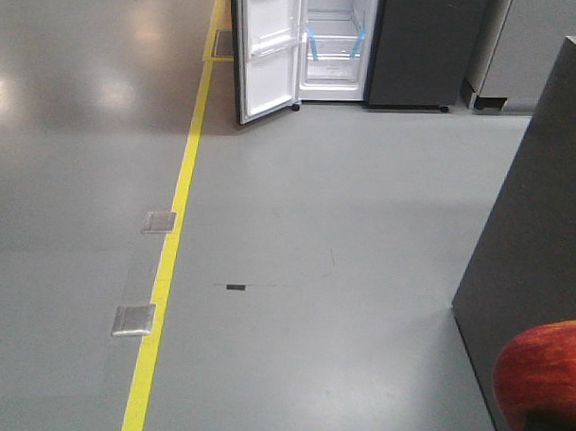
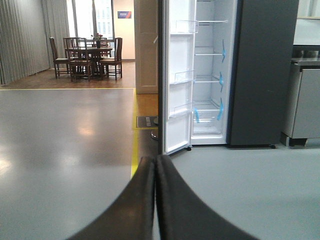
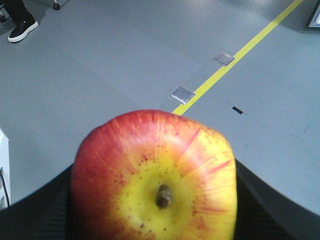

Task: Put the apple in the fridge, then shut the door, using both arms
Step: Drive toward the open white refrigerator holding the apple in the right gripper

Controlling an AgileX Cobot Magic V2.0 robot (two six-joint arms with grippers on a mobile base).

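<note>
Front view: the fridge [image 1: 336, 47] stands at 12 o'clock across the floor [image 1: 313, 320], its door [image 1: 267, 54] swung open. The apple [image 1: 547, 376] sits at 5 o'clock, cut off by the frame edge, beside a dark panel [image 1: 544, 206].

Left wrist view: the left gripper [image 2: 156, 200] is pressed closed on nothing, with the fridge at 1 o'clock.

Right wrist view: the right gripper [image 3: 154, 215] clasps the apple by its flanks, stem dimple towards the camera. Its fingertips are hidden, so the hold is probably secure, not certainly. The fruit looks firm, smooth-skinned and bruisable; it is best held across its widest girth.
</note>
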